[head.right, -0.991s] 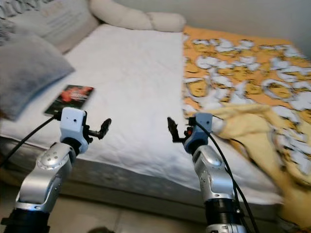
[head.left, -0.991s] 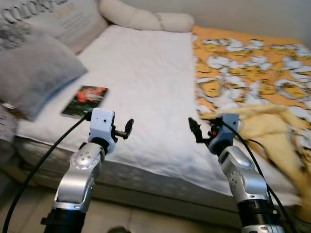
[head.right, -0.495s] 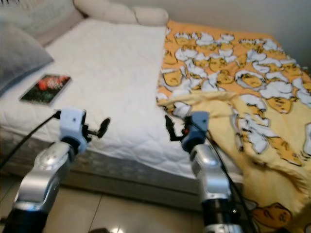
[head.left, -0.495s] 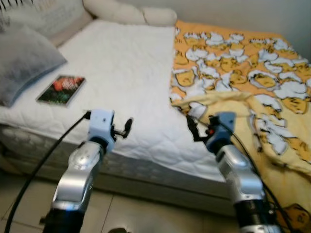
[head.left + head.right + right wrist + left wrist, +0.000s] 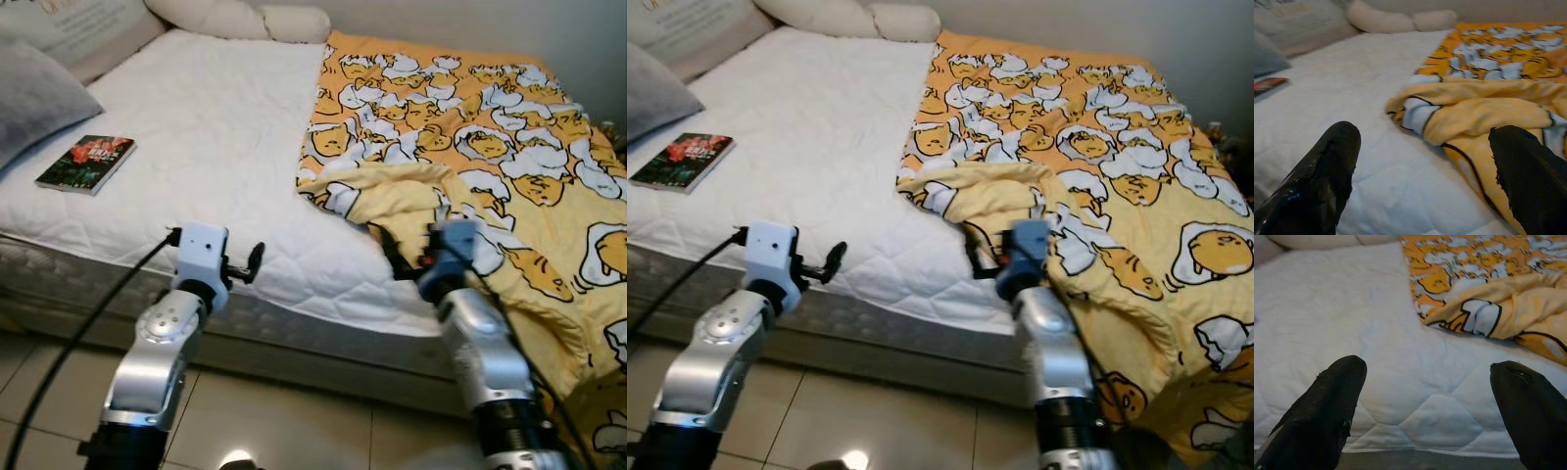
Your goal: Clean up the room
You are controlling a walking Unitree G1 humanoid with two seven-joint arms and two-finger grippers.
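Looking down, I see a big bed (image 5: pixel 216 117) with a white cover. An orange blanket (image 5: pixel 490 127) with egg pictures lies over the bed's right side, and its near corner is folded back in a yellow lump that hangs off the edge. A gray pillow (image 5: pixel 29 98) sits at the far left. A small book (image 5: pixel 86 164) lies flat beside it. My left claw (image 5: pixel 257 259) floats over the bed's near edge, fingers spread, holding nothing. My right claw (image 5: pixel 390 257) is just beside the folded corner, spread wide too.
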